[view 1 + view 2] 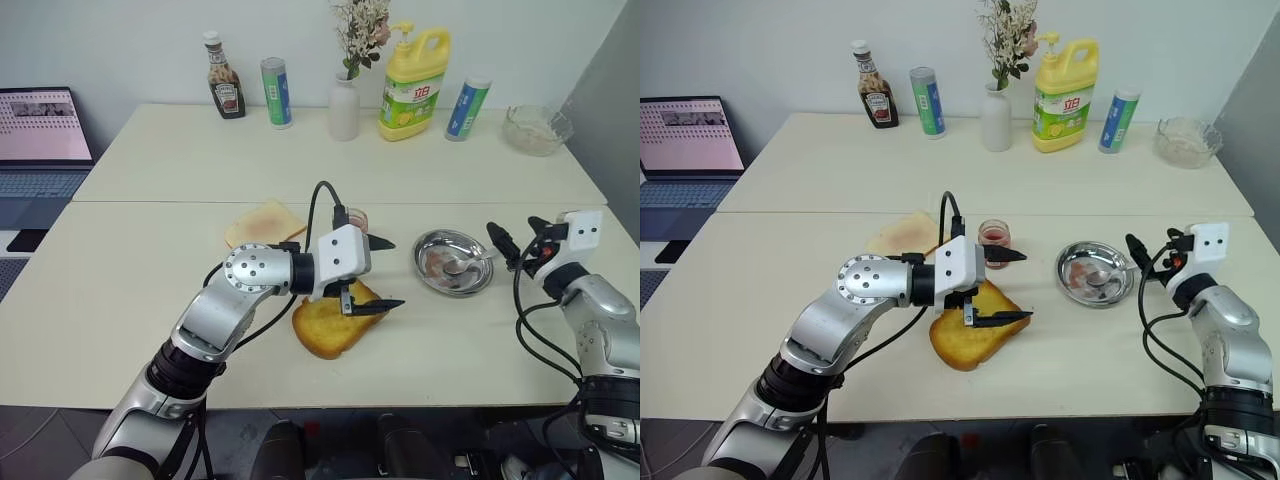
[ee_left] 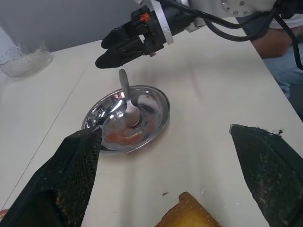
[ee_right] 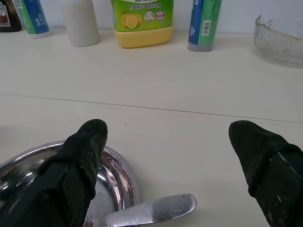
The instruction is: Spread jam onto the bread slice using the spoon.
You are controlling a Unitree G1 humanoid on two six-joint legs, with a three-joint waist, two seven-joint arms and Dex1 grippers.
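Head views overlook the table [image 1: 140, 300]; both wrist views near the dish [image 2: 161, 101]

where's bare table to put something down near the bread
Bare table lies on the robot's left of the bread slice, and along the near edge below the metal dish. It is crowded between the jam, the left gripper and the dish holding the spoon.

Lay polished and mirror-bright: a shallow metal dish [image 1: 454, 263] near the bench's [image 1: 120, 300] right edge, a shiny metal spoon [image 2: 128, 97] inside. Looked matt, smooth, cream-coloured. Showed a rough, porous toasted crust on the bread slice [image 1: 330, 325]. Stood glossy along the far edge: yellow plastic bottle [image 1: 412, 84], clear glass bowl [image 1: 537, 129].
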